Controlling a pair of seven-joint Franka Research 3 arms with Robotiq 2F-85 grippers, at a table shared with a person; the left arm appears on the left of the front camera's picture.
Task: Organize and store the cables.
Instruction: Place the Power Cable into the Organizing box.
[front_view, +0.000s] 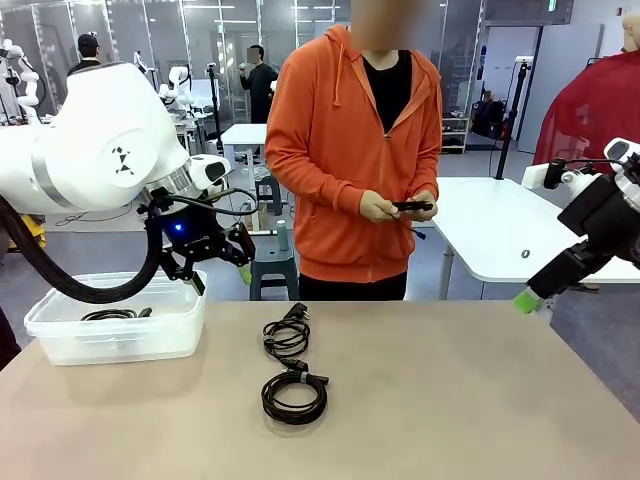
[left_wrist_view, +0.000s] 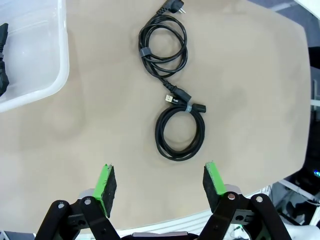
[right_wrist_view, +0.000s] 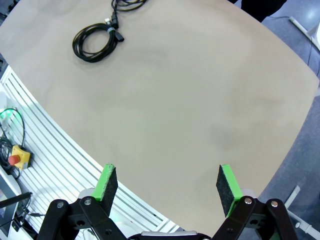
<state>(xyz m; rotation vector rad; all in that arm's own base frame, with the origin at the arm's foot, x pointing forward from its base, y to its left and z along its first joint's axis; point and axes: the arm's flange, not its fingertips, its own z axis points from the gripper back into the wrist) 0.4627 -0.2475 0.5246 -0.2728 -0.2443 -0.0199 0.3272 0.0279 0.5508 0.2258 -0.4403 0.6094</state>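
Two black coiled cables lie mid-table: the far coil (front_view: 286, 335) (left_wrist_view: 162, 47) ends in a plug, and the near coil (front_view: 294, 395) (left_wrist_view: 180, 132) (right_wrist_view: 95, 42) is tied with a band. A third cable (front_view: 110, 314) (left_wrist_view: 4, 55) rests inside the clear plastic bin (front_view: 60, 345) (left_wrist_view: 40, 75) at the table's left. My left gripper (front_view: 222, 275) (left_wrist_view: 160, 187) hangs open and empty above the bin's right end. My right gripper (front_view: 527, 298) (right_wrist_view: 167, 187) is open and empty, high off the table's right edge. The person across the table holds a small black object (front_view: 410, 207) in both hands.
The tan table (front_view: 480, 400) has bare room to the right of the coils. A white table (front_view: 520, 230) stands behind at right. In the right wrist view a yellow box with a red button (right_wrist_view: 17, 157) lies below the table's edge.
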